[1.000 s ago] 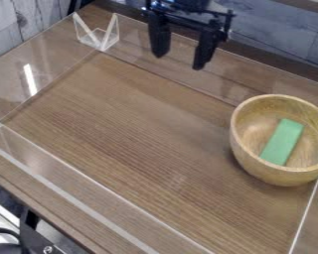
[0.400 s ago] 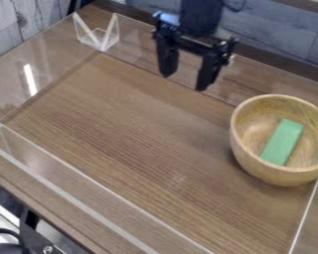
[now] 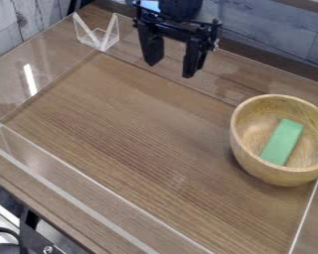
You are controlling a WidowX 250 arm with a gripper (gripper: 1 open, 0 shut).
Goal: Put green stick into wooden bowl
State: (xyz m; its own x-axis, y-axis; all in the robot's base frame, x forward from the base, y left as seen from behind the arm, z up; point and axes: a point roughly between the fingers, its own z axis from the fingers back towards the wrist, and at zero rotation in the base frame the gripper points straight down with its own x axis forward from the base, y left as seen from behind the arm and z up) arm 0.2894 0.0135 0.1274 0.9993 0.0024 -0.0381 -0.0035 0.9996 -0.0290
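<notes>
The green stick (image 3: pixel 282 141) lies flat inside the wooden bowl (image 3: pixel 253 159) at the right side of the table. My gripper (image 3: pixel 171 63) hangs over the far middle of the table, well to the left of and beyond the bowl. Its two black fingers (image 3: pixel 151 49) point down, spread apart, with nothing between them.
A low clear plastic wall (image 3: pixel 43 184) runs around the wooden tabletop (image 3: pixel 135 129). A small clear triangular stand (image 3: pixel 95 33) sits at the far left corner. The table's front edge drops off at the lower left.
The gripper dipped slightly toward the bowl, then rose and shifted left toward the back. Stick and bowl have not moved.
</notes>
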